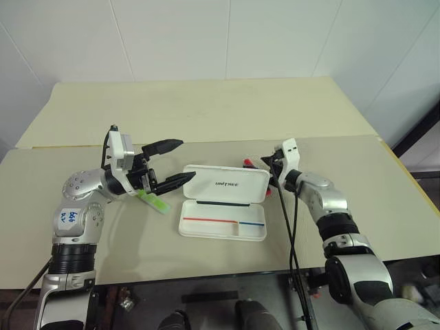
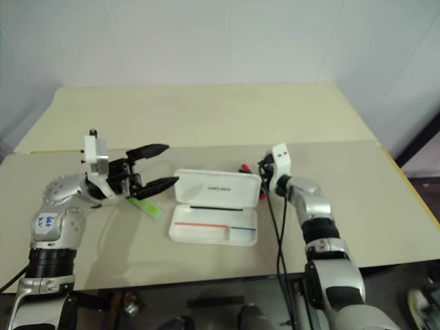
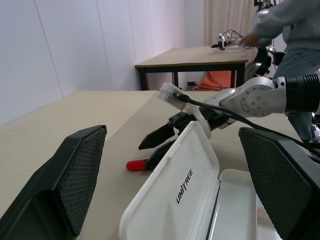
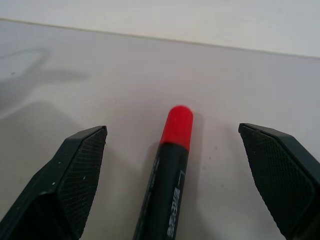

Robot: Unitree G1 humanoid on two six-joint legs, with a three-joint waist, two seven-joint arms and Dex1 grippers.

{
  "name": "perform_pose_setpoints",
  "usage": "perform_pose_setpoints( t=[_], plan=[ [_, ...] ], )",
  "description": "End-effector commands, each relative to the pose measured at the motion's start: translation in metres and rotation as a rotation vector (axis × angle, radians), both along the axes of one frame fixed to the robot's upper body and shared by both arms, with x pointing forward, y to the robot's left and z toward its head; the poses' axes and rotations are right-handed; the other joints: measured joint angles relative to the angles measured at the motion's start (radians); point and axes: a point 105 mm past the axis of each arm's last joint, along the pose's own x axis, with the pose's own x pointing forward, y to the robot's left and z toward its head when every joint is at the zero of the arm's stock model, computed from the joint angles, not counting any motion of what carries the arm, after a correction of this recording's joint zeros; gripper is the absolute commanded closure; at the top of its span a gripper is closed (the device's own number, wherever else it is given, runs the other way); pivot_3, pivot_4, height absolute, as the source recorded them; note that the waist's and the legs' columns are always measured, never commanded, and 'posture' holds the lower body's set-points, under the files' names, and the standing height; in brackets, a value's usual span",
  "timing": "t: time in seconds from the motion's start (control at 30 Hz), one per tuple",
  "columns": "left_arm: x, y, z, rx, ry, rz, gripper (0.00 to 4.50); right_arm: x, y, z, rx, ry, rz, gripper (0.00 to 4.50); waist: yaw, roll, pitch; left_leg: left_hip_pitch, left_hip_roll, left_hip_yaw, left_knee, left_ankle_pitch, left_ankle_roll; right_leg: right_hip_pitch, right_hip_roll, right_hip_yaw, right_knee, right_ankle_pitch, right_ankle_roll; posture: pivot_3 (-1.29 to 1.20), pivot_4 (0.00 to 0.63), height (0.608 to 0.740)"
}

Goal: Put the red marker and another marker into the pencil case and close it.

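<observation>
Fingers of your right gripper stood wide apart around the red marker, which lay on the table untouched, just behind the pencil case. That white case lay open, lid up. Your left gripper hung open above the lime-green marker, left of the case.

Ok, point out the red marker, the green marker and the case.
red marker (image 4: 178,127), right wrist view, on its red cap.
green marker (image 1: 154,201), left eye view, mid-body.
case (image 1: 224,230), left eye view, tray floor.
</observation>
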Motion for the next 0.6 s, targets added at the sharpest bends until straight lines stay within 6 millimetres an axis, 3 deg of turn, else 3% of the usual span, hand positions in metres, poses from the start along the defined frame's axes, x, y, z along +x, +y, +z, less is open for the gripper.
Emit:
perform_pose_setpoints(
  t=[0.03,0.3,0.6],
  plan=[
    [-0.001,-0.001,0.011,-0.009,-0.051,-0.005,0.0,0.001,-0.001,0.005,-0.047,-0.031,0.0,0.02,0.0,0.0,0.0,0.0,0.0,0.0,0.0,0.0,0.0,0.0,0.0,0.0,0.0,0.0,0.0,0.0,0.15,0.74],
    [-0.001,-0.001,0.012,-0.008,-0.054,0.0,0.0,0.004,-0.004,-0.013,-0.143,0.041,-0.031,0.02,-0.001,0.0,0.0,0.0,0.0,0.0,0.0,0.0,0.0,0.0,0.0,0.0,0.0,0.0,0.0,0.0,0.15,0.74],
    [0.0,-0.001,0.012,-0.008,-0.058,0.004,0.0,0.005,-0.003,-0.015,-0.153,0.061,-0.035,0.02,-0.001,0.0,0.0,0.001,0.0,0.0,0.003,0.0,0.0,0.001,0.0,0.0,0.002,0.0,0.0,0.0,0.15,0.74]
  ],
)
